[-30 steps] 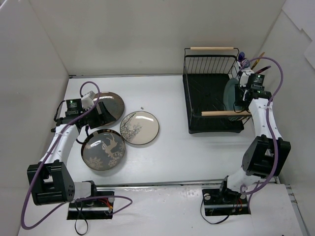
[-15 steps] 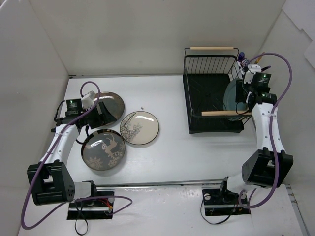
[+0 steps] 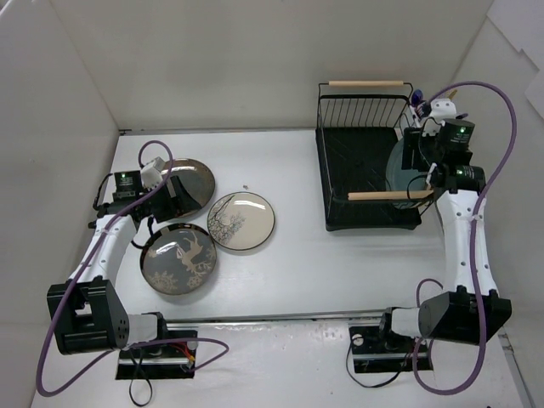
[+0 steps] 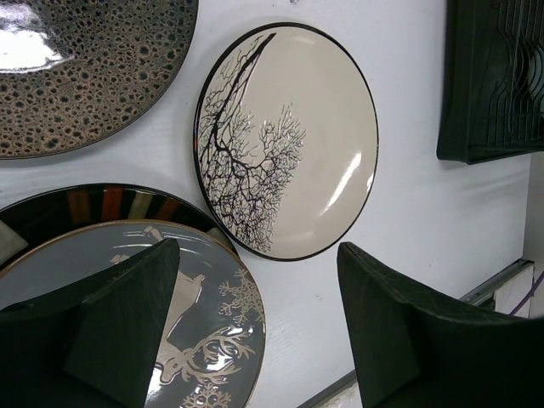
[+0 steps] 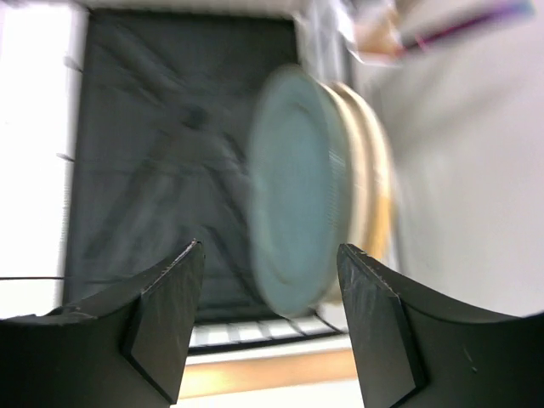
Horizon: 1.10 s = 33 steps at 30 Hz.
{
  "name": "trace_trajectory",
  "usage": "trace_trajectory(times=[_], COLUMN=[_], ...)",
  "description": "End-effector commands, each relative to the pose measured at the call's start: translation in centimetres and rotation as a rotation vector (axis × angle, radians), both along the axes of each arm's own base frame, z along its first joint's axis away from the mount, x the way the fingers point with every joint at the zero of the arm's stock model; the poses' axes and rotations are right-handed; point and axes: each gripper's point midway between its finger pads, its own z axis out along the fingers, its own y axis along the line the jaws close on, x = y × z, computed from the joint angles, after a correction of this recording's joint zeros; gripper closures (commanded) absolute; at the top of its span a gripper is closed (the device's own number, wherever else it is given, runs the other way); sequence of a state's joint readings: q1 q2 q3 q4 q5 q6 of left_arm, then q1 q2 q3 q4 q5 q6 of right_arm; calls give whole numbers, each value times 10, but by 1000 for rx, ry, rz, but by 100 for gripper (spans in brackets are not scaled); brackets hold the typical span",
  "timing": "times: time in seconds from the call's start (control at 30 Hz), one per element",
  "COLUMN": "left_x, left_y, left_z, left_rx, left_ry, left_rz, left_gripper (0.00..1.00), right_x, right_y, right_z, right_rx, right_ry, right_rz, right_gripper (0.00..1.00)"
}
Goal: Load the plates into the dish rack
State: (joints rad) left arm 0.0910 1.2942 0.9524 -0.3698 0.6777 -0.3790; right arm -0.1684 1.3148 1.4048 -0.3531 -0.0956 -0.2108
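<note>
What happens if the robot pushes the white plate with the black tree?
It looks stiff and glazed: the tree plate shines, so it would probably slide on the smooth table rather than bend. Lying flat, it seems hard to pinch by the rim, and likely chips if dropped.

A white table (image 3: 323, 255) holds, at the frame's left, a brown speckled plate (image 3: 194, 183), a cream plate (image 3: 241, 221) and a grey plate (image 3: 178, 258) atop a dark plate (image 4: 102, 202). A black dish rack (image 3: 357, 170) sits upper right.
</note>
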Motion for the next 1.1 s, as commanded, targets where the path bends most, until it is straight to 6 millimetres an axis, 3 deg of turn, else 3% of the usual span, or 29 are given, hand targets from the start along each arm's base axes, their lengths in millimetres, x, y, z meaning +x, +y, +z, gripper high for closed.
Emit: trace_trajectory(times=[0.0, 0.13, 0.17, 0.37, 0.53, 0.73, 0.9, 1.07], left_x=[10, 8, 7, -1, -26, -57, -78, -94], left_y=[4, 8, 9, 22, 50, 76, 80, 90], left_z=[21, 14, 12, 2, -7, -22, -40, -56], left_rx=[5, 15, 18, 28, 54, 121, 105, 106], left_ry=[-70, -37, -30, 36, 123, 243, 330, 435], left_rz=[24, 56, 61, 147, 315, 449, 532, 639], left_gripper=[30, 30, 30, 31, 31, 30, 30, 25], right_x=[2, 2, 0, -16, -37, -52, -67, -68], right_y=[42, 100, 125, 225, 317, 400, 439, 461], right_z=[64, 89, 99, 106, 80, 16, -15, -46], right_rx=[61, 177, 203, 385, 467, 484, 473, 483], right_ry=[-176, -225, -239, -182, -43, 156, 244, 330], right_rz=[112, 282, 353, 625, 833, 949, 993, 981], right_gripper=[39, 37, 37, 37, 36, 38, 38, 38])
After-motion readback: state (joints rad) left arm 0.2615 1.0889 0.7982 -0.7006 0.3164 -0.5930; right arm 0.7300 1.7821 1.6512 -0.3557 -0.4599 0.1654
